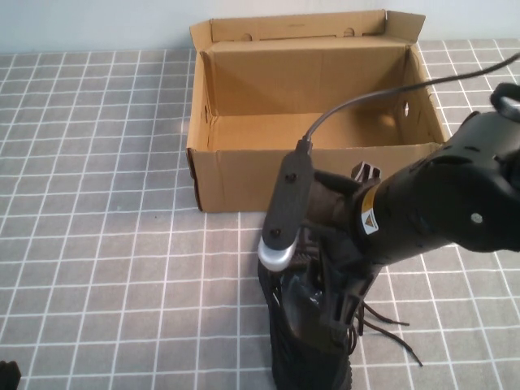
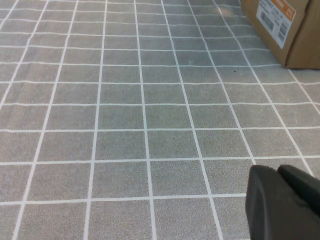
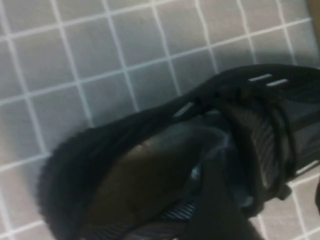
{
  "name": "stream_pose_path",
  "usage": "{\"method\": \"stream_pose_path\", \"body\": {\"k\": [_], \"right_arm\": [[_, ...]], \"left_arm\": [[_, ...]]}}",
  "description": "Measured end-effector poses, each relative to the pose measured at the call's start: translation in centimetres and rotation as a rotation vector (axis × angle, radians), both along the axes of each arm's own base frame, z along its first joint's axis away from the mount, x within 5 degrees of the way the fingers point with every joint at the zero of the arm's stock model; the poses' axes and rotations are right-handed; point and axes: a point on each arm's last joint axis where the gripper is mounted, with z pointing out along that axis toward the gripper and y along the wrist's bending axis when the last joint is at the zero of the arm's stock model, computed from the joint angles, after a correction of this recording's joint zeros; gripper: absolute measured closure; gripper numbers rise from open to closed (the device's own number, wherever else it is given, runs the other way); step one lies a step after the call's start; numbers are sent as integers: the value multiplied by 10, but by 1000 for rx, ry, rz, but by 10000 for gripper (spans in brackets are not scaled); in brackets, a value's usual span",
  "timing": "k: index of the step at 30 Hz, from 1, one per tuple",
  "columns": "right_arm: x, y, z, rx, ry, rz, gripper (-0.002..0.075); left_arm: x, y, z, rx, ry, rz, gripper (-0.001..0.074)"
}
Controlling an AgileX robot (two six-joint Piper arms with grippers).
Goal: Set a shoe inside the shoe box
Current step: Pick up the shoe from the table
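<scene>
While I am watching from the high view, the right hand (image 1: 325, 288) is reaching down over the black knit sneaker (image 1: 313, 341), which is lying on the grey checked table (image 1: 106, 203) just in front of the shoe box (image 1: 313, 106), on the side nearer the robot. This hand is partly open, not gripping; in the right wrist view one dark finger (image 3: 220, 200) is dipping into the sneaker's opening. The sneaker's laces (image 1: 390, 325) are trailing loose beside it. The shoe box is standing open, its lid flap (image 1: 301, 28) folded up at the far side. The left hand (image 2: 285, 202) is clenched and resting low over the table, well to the left of the shoe box.
</scene>
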Motion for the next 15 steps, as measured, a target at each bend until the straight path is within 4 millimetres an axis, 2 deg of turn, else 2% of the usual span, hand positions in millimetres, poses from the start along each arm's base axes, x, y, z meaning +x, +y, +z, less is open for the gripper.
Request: {"method": "stream_pose_path", "body": {"k": [15], "right_arm": [[18, 11, -36, -137, -18, 34, 351]], "left_arm": [[0, 0, 0, 0, 0, 0, 736]]}}
